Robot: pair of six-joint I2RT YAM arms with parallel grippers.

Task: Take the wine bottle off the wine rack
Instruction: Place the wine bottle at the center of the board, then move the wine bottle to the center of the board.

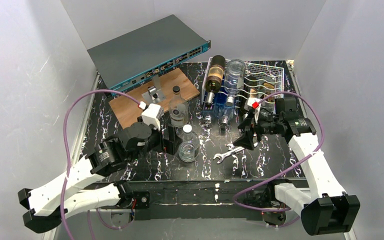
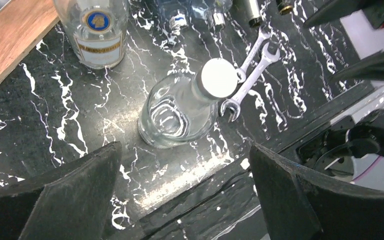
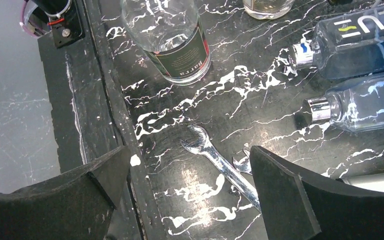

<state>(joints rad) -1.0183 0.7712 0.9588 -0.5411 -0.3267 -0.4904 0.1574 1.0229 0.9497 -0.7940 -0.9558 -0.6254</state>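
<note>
Looking at the right gripper [image 3: 185, 156]: fingers spread wide, nothing btwn them, just two wrenches [image 3: 220, 165] on the table [image 3: 260, 100] below. Wine bottle [image 1: 214, 75] lies in the leftmost cradle of the wine rack [image 1: 267, 75], neck toward the arms, up ahead and to the gripper's left, well apart. Imo it's open bc it's got to reach past the blue bottles [image 3: 360, 35] first. Left gripper [image 2: 184, 150] also open, empty, clear bottle [image 2: 180, 107] just ahead of it.
</note>
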